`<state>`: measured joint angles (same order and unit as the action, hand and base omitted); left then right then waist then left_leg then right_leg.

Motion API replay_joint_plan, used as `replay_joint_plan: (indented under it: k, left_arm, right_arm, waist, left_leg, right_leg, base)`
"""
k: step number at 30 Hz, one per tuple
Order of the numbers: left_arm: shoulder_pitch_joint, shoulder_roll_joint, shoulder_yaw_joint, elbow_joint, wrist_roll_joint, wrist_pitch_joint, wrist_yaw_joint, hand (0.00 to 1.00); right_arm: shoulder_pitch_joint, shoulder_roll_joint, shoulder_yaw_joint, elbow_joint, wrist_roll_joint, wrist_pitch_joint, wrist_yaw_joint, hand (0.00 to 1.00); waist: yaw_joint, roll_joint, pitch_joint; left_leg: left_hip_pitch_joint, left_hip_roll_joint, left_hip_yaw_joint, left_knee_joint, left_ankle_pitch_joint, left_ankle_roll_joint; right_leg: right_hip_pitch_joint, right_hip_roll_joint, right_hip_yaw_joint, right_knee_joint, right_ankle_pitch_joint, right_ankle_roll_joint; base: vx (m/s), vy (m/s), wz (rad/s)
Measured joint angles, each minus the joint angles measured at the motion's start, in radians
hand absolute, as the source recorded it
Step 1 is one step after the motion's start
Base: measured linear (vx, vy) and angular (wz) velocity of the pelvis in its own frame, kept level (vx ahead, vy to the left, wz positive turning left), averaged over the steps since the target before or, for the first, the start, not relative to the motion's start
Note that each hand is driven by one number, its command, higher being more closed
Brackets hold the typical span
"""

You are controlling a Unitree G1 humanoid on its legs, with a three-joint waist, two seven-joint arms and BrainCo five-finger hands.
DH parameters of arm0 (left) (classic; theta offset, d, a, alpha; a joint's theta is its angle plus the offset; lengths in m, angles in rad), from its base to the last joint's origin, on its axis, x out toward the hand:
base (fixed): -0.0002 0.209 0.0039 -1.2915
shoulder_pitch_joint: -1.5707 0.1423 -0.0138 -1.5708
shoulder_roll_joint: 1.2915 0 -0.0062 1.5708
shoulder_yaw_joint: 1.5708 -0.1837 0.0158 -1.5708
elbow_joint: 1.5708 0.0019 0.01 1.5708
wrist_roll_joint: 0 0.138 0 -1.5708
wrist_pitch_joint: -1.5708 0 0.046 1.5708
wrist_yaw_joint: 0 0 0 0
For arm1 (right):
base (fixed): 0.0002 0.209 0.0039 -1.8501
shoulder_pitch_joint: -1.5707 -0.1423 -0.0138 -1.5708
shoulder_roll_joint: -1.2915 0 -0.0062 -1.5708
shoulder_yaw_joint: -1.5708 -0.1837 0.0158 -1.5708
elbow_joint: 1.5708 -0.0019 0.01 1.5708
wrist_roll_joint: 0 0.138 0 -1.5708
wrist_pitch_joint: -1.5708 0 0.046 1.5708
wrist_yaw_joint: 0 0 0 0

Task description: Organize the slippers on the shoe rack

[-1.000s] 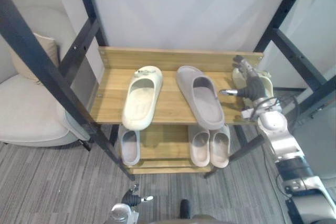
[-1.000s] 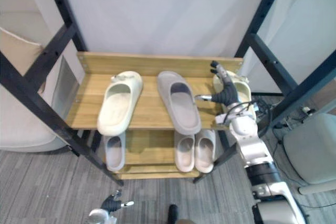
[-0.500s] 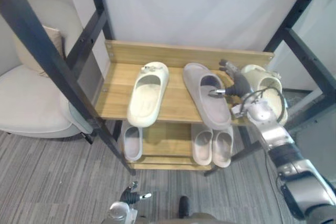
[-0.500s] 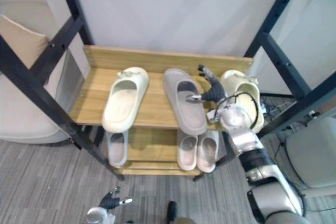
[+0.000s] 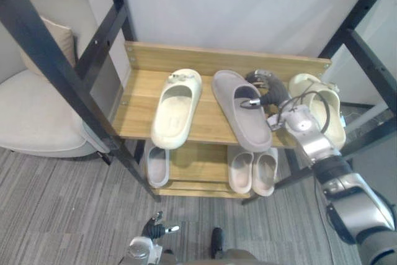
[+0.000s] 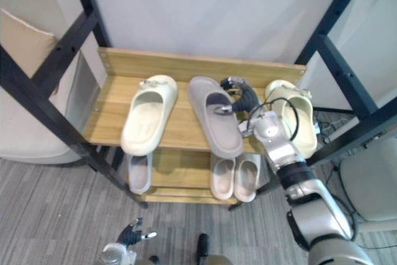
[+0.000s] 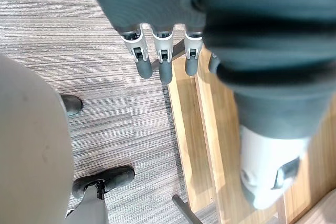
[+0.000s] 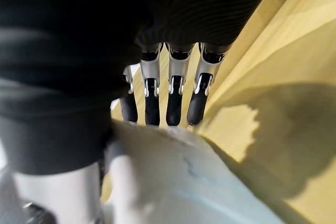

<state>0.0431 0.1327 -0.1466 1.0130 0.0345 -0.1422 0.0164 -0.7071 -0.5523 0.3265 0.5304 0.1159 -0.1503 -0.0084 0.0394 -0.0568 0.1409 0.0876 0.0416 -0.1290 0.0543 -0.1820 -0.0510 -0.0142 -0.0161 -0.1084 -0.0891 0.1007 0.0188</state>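
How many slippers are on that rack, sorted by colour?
cream slippers: 2, both on the top shelf
grey slippers: 2, one on each shelf
pale pinkish slippers: 2, on the lower shelf
Total: 6

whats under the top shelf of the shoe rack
Three slippers on the lower shelf: a lone slipper on the left, a pair on the right. The top shelf covers their far ends and the shelf's back.

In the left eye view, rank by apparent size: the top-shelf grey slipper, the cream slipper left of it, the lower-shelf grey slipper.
1. top-shelf grey slipper and cream slipper: alike, no ranking.
2. lower-shelf grey slipper: smallest, but partly hidden, farther.
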Motion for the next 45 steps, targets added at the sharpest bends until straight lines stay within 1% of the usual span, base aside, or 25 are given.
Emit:
replay_joint_plan:
  k: [5,10,12,14,16,18,19,24,25,28,33,35,36,37,38,40,42,43,45]
  left_arm:
    - [-0.001,0.001,0.0,0.0,0.0,0.0,0.0,0.0]
    - [-0.002,0.002,0.0,0.0,0.0,0.0,0.0,0.0]
    - [-0.003,0.002,0.0,0.0,0.0,0.001,0.0,0.0]
    - [-0.005,0.003,0.001,-0.001,0.001,0.001,0.001,0.0]
    - [-0.004,0.003,0.002,0.0,0.001,0.002,0.001,0.0]
    - [-0.004,0.003,0.003,0.0,0.001,0.002,0.001,0.0]
    - [-0.004,0.003,0.004,0.0,0.001,0.002,0.001,0.0]
    - [0.0,0.003,0.011,0.0,0.001,0.002,0.001,0.0]
    - [0.002,0.003,0.013,0.001,0.001,0.003,0.001,0.0]
    - [0.005,0.002,0.013,0.002,0.002,0.003,0.001,0.0]
    - [0.006,-0.001,0.014,0.013,0.004,0.003,0.001,0.0]
    - [0.006,-0.007,0.027,0.02,0.004,0.003,0.001,0.0]
    - [0.007,-0.01,0.035,0.021,0.004,0.003,0.001,0.0]
    - [0.007,-0.011,0.036,0.022,0.004,0.003,0.001,0.0]
    - [0.009,-0.013,0.04,0.022,0.004,0.003,0.0,0.0]
    - [0.009,-0.015,0.04,0.024,0.004,0.003,0.0,0.0]
    - [0.007,-0.022,0.041,0.04,0.004,0.001,0.0,0.0]
    - [0.008,-0.024,0.041,0.041,0.004,0.0,-0.001,0.0]
    - [0.008,-0.028,0.04,0.048,0.01,-0.003,-0.002,0.0]
  right_arm:
    - [0.0,0.0,-0.001,-0.001,0.0,-0.009,-0.003,1.0]
    - [0.006,0.0,-0.009,-0.011,0.001,-0.009,-0.009,1.0]
    - [0.027,0.0,-0.019,-0.041,0.0,-0.007,-0.012,1.0]
    - [0.091,0.001,-0.051,-0.111,0.0,-0.006,-0.011,1.0]
    - [0.111,0.001,-0.055,-0.136,0.0,-0.006,-0.013,1.0]
    - [0.167,0.003,-0.091,-0.206,-0.003,-0.007,-0.014,1.0]
    - [0.172,0.003,-0.095,-0.213,-0.003,-0.008,-0.016,1.0]
    - [0.262,0.02,-0.187,-0.373,-0.02,-0.013,-0.047,1.0]
    - [0.283,0.04,-0.215,-0.417,-0.028,-0.021,-0.052,1.0]
    - [0.337,0.059,-0.256,-0.513,-0.035,-0.034,-0.06,1.0]
    - [0.421,0.111,-0.305,-0.647,-0.035,-0.06,-0.073,1.0]
    - [0.449,0.132,-0.326,-0.707,-0.031,-0.077,-0.073,1.0]
    - [0.469,0.133,-0.326,-0.745,-0.019,-0.089,-0.066,1.0]
    - [0.477,0.135,-0.326,-0.758,-0.014,-0.09,-0.063,1.0]
    - [0.503,0.155,-0.326,-0.796,0.013,-0.102,-0.042,1.0]
    - [0.534,0.171,-0.325,-0.827,0.028,-0.112,-0.023,1.0]
    - [0.587,0.184,-0.321,-0.876,0.059,-0.12,0.019,1.0]
    - [0.596,0.187,-0.32,-0.881,0.063,-0.122,0.028,1.0]
    - [0.646,0.197,-0.309,-0.916,0.086,-0.132,0.071,1.0]
  waist:
    - [0.0,-0.002,0.002]
    - [-0.001,-0.005,0.003]
    - [-0.001,-0.006,0.004]
    - [-0.002,-0.009,0.006]
    - [-0.003,-0.01,0.006]
    - [-0.003,-0.011,0.007]
    - [-0.004,-0.011,0.007]
    - [-0.018,-0.011,0.007]
    - [-0.026,-0.011,0.007]
    - [-0.034,-0.008,0.006]
    - [-0.038,-0.001,0.001]
    - [-0.041,0.005,-0.002]
    - [-0.042,0.008,-0.005]
    - [-0.042,0.009,-0.006]
    - [-0.042,0.012,-0.008]
    - [-0.042,0.015,-0.01]
    - [-0.043,0.027,-0.016]
    - [-0.043,0.03,-0.017]
    - [-0.047,0.036,-0.021]
  left_leg:
    - [0.002,0.0,0.001,0.0,0.0,0.0]
    - [0.003,0.0,0.002,-0.001,0.0,0.0]
    - [0.004,0.0,0.003,-0.001,0.0,0.0]
    - [0.006,0.0,0.002,-0.001,0.0,0.0]
    - [0.008,0.0,0.004,-0.002,0.0,0.0]
    - [0.015,0.0,0.008,-0.003,0.0,0.0]
    - [0.017,0.0,0.008,-0.003,0.0,0.0]
    - [0.02,0.0,0.012,-0.001,0.0,0.0]
    - [0.021,0.0,0.014,-0.001,0.0,0.0]
    - [0.023,0.001,0.02,0.0,0.0,0.0]
    - [0.035,0.001,0.036,-0.001,-0.001,0.0]
    - [0.035,0.0,0.038,-0.001,0.0,0.0]
    - [0.036,0.0,0.039,0.0,0.0,0.001]
    - [0.036,0.0,0.038,0.001,0.0,0.001]
    - [0.036,0.0,0.038,0.001,0.0,0.001]
    - [0.038,0.0,0.038,0.002,0.0,0.001]
    - [0.05,0.001,0.038,0.002,0.0,0.001]
    - [0.055,0.001,0.039,0.002,0.0,0.001]
    - [0.068,0.003,0.039,0.001,0.0,0.001]
  right_leg:
    - [0.001,0.0,0.001,0.0,0.0,0.0]
    - [0.001,0.0,0.002,0.0,0.0,0.0]
    - [0.002,0.0,0.003,0.0,0.0,0.0]
    - [0.004,0.0,0.003,0.0,0.0,0.0]
    - [0.005,0.0,0.005,0.0,0.0,0.0]
    - [0.009,0.0,0.01,0.0,0.0,0.0]
    - [0.01,0.0,0.01,0.0,0.0,0.0]
    - [0.012,0.0,0.015,0.0,0.0,0.001]
    - [0.013,0.001,0.016,0.0,0.0,0.0]
    - [0.013,0.001,0.022,0.0,0.0,0.001]
    - [0.019,0.001,0.035,0.0,0.001,0.001]
    - [0.018,0.0,0.038,0.0,0.002,0.003]
    - [0.019,0.0,0.039,0.0,0.003,0.003]
    - [0.019,0.0,0.039,0.0,0.003,0.003]
    - [0.019,0.0,0.039,0.0,0.004,0.001]
    - [0.021,0.001,0.039,0.0,0.005,0.001]
    - [0.032,0.001,0.039,0.0,0.005,0.0]
    - [0.037,0.001,0.039,0.0,0.005,0.0]
    - [0.05,0.0,0.04,0.0,0.004,0.001]
  base:
    - [0.0,0.0,0.0]
    - [0.0,0.0,0.0]
    - [0.0,0.0,0.0]
    - [0.0,0.0,0.0]
    - [0.0,0.0,-0.03]
    - [0.0,0.0,-0.05]
    - [0.0,0.0,0.0]
    - [0.0,0.001,-0.01]
    - [0.0,0.0,0.0]
    - [-0.02,0.013,-0.05]
    - [-0.01,0.025,-0.09]
    - [-0.01,0.013,-0.02]
    - [0.0,0.0,0.0]
    - [-0.03,0.018,-0.01]
    - [0.0,0.0,0.0]
    - [-0.02,0.006,0.0]
    - [0.0,0.0,0.0]
    - [0.0,0.0,0.0]
    - [-0.04,0.014,-0.01]
